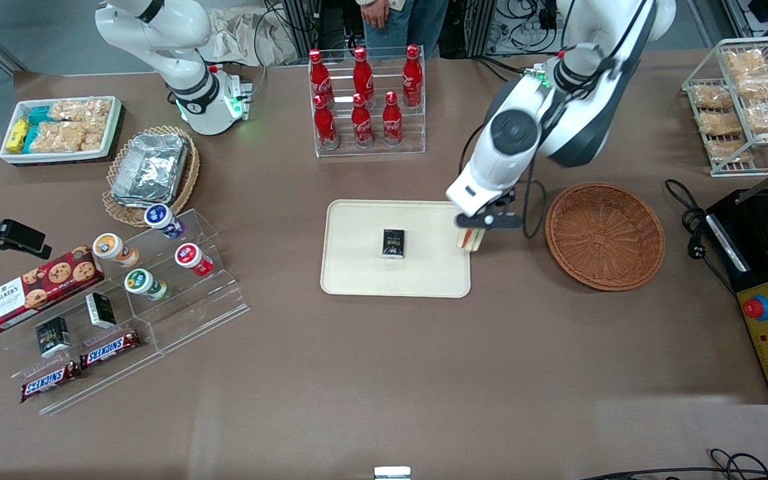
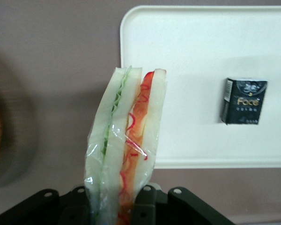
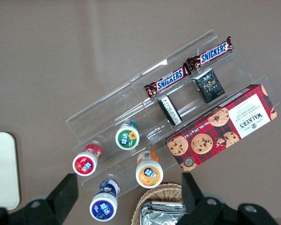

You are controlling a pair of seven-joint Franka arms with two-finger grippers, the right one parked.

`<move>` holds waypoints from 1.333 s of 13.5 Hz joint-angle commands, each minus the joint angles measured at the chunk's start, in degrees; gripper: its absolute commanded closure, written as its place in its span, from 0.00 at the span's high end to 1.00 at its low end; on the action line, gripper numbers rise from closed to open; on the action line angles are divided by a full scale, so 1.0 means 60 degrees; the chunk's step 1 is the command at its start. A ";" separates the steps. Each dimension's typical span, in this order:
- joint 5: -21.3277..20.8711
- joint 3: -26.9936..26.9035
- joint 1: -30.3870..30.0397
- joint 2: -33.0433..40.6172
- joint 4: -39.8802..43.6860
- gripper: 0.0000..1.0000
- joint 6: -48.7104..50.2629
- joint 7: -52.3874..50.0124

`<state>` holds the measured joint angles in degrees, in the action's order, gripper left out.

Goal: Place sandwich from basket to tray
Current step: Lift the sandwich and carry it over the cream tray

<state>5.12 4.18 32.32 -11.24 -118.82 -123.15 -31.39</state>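
My left gripper [image 1: 474, 227] hangs over the edge of the cream tray [image 1: 357, 280] that lies nearest the basket, shut on the sandwich [image 1: 469, 239]. The sandwich [image 2: 126, 140] is a plastic-wrapped wedge of white bread with green and orange-red filling, held upright between the fingers [image 2: 147, 206] above the tray's rim [image 2: 131, 28]. The round brown wicker basket [image 1: 604, 235] sits empty beside the tray, toward the working arm's end of the table.
A small black packet [image 1: 393, 243] lies in the middle of the tray. A rack of red cola bottles [image 1: 364, 100] stands farther from the front camera. A black control box [image 1: 767, 313] sits past the basket. An acrylic stand with snacks [image 1: 117, 293] is toward the parked arm's end.
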 commanded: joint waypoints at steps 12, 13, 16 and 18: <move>-0.0662 -0.0214 0.0752 -0.1745 -0.0280 0.68 -0.2531 -0.1053; -0.0765 -0.0214 0.0766 -0.1789 -0.0236 1.00 -0.2531 -0.1053; -0.1277 -0.0330 0.0708 -0.1513 0.0159 1.00 -0.2385 -0.0864; -0.1367 -0.0507 0.0737 -0.1219 0.0888 1.00 -0.1221 -0.1096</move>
<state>-1.68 2.16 36.33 -20.97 -117.26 -136.76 -36.47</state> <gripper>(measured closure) 0.300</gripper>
